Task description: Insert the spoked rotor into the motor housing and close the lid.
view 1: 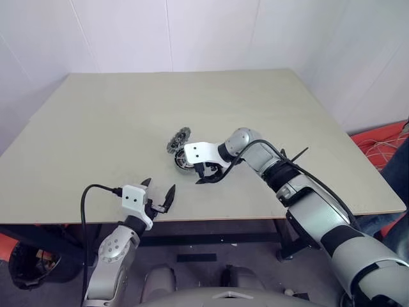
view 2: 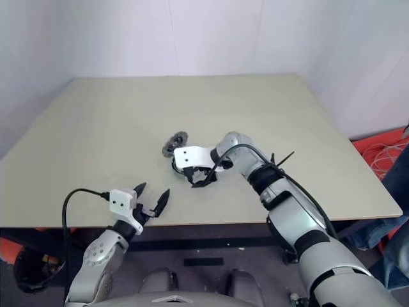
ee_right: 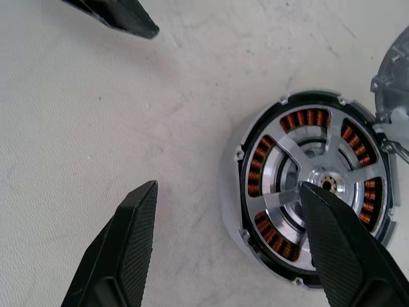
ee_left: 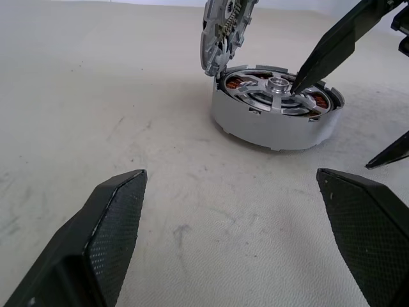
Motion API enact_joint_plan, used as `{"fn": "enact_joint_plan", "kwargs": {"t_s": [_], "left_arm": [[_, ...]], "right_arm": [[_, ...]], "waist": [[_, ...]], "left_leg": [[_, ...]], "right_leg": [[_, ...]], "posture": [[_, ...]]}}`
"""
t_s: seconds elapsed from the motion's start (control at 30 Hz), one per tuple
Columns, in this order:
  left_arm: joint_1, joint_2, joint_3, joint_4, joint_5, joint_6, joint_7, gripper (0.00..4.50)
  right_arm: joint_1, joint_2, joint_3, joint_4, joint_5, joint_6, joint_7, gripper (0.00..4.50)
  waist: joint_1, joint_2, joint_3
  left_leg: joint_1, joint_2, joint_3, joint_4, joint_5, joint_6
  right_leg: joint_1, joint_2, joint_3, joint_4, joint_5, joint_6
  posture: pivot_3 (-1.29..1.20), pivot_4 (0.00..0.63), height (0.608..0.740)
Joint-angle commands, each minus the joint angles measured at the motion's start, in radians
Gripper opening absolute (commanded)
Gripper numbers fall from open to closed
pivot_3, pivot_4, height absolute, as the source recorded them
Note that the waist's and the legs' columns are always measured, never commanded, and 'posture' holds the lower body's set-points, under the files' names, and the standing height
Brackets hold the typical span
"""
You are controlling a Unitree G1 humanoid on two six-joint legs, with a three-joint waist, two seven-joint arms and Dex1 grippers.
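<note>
The spoked rotor (ee_right: 281,144) sits inside the motor housing (ee_left: 268,128) near the table's middle, with copper windings showing between its silver spokes. The grey toothed lid (ee_left: 220,32) stands on edge, leaning against the housing's far side. My right gripper (ee_right: 228,187) hangs open over the housing's near side. One of its fingers (ee_left: 326,51) has its tip at the rotor's hub, and the other is over bare table. My left gripper (view 1: 158,190) stays open and empty near the table's front edge, pointing at the housing from a short way off.
The beige table (view 1: 128,115) is bare around the motor. White walls stand behind it. Red items and cables (view 1: 383,144) lie on the floor past the table's right edge.
</note>
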Motion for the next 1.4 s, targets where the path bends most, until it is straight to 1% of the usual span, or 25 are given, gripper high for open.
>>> {"fn": "enact_joint_plan", "kwargs": {"t_s": [0.03, 0.07, 0.37, 0.4, 0.8, 1.03, 1.27, 1.4], "left_arm": [[-0.002, -0.003, 0.009, 0.005, -0.001, -0.04, 0.001, 4.5], [-0.002, -0.004, 0.009, 0.009, 0.0, -0.044, 0.001, 4.5], [0.0, -0.007, 0.003, 0.025, 0.001, -0.064, 0.003, 4.5], [0.001, -0.007, 0.003, 0.025, 0.002, -0.065, 0.003, 4.5], [-0.002, -0.007, 0.006, 0.061, 0.001, -0.094, -0.004, 4.5], [-0.001, -0.01, 0.004, 0.069, 0.002, -0.106, 0.001, 4.5], [-0.005, -0.011, 0.003, 0.068, 0.002, -0.103, 0.0, 4.5], [-0.007, -0.009, 0.003, 0.069, -0.001, -0.101, -0.003, 4.5]], "right_arm": [[-0.041, 0.005, -0.019, 0.026, -0.009, -0.036, -0.006, 3.57], [-0.044, 0.007, -0.021, 0.029, -0.009, -0.038, -0.005, 3.38], [-0.045, 0.013, -0.029, 0.034, -0.012, -0.048, 0.003, 0.23], [-0.044, 0.013, -0.029, 0.034, -0.012, -0.048, 0.004, 0.01], [-0.038, 0.017, -0.033, 0.03, -0.013, -0.042, -0.002, 0.01], [-0.024, 0.018, -0.033, 0.013, -0.01, 0.016, 0.013, 0.01], [-0.034, 0.021, -0.055, -0.005, -0.013, 0.082, -0.03, 0.01], [-0.034, -0.007, -0.066, -0.042, -0.02, 0.139, -0.046, 0.01]], "waist": [[0.0, 0.0, 0.0], [0.0, 0.0, 0.0], [0.0, 0.0, 0.0], [0.0, 0.0, 0.0], [0.0, 0.0, 0.0], [0.0, 0.0, 0.0], [0.0, 0.0, 0.0], [0.001, 0.0, 0.0]], "left_leg": [[0.0, 0.0, 0.0, 0.001, 0.0, 0.0], [0.0, 0.001, 0.0, 0.001, 0.0, 0.0], [0.0, 0.003, 0.0, 0.008, -0.002, 0.003], [0.0, 0.003, 0.0, 0.009, -0.003, 0.004], [0.0, 0.003, 0.0, 0.012, -0.003, 0.005], [0.0, 0.003, 0.0, 0.012, -0.003, 0.005], [0.0, 0.003, 0.0, 0.012, -0.003, 0.005], [0.0, 0.003, 0.0, 0.013, -0.003, 0.005]], "right_leg": [[0.0, 0.0, 0.0, 0.0, 0.0, 0.0], [0.0, 0.0, 0.0, 0.0, 0.0, 0.0], [0.0, 0.001, -0.001, 0.002, 0.0, -0.001], [0.0, 0.001, -0.001, 0.003, 0.0, -0.001], [-0.001, 0.0, -0.001, 0.006, 0.0, 0.0], [0.0, 0.0, 0.0, 0.006, 0.0, 0.0], [0.0, 0.0, 0.0, 0.006, 0.0, 0.0], [0.0, 0.0, 0.0, 0.007, 0.0, 0.0]], "posture": [[0.0, 0.0, 0.74], [0.0, 0.0, 0.74], [0.0, 0.0, 0.74], [0.0, 0.0, 0.74], [0.0, 0.0, 0.74], [0.0, 0.0, 0.74], [0.0, 0.0, 0.74], [0.0, 0.0, 0.74]]}}
